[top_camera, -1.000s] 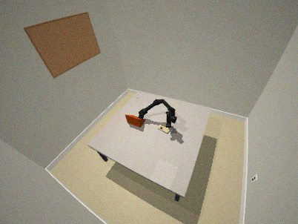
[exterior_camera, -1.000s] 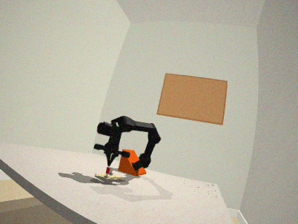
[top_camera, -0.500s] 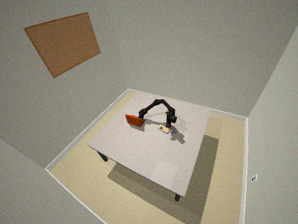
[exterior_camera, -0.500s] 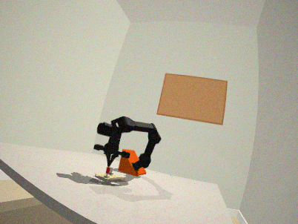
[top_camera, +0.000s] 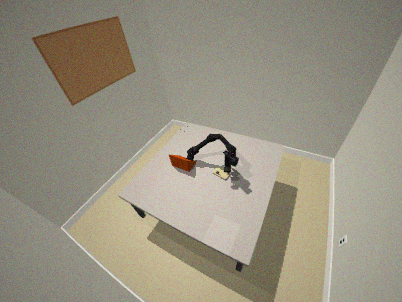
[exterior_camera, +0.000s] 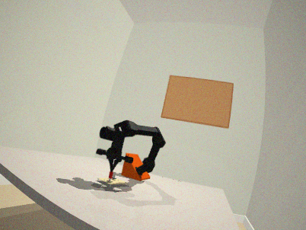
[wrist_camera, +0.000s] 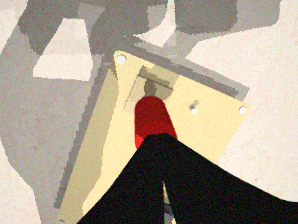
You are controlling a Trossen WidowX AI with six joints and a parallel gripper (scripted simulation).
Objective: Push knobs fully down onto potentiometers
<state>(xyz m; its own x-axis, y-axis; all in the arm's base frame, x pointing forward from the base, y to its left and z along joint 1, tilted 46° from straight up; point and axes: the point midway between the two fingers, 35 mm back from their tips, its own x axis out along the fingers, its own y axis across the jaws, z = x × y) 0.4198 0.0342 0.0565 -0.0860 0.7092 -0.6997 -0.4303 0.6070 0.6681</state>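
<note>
Sitting on the one grey table (top_camera: 210, 200) beside the one orange arm base (top_camera: 182, 162) are one pale circuit board (wrist_camera: 213, 119), showing one red knob (wrist_camera: 153, 117), three corner holes and one grey potentiometer body behind that knob.

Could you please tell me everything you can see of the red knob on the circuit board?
The red knob is a small, smooth, rounded cylinder, plain glossy red like plastic. It stands near one end of the pale yellow circuit board, which sits on the table. The shut gripper hangs directly over it, its black fingers pressed together with their tips at the knob's top and covering its near end. Whether it is fully seated cannot be told.
</note>
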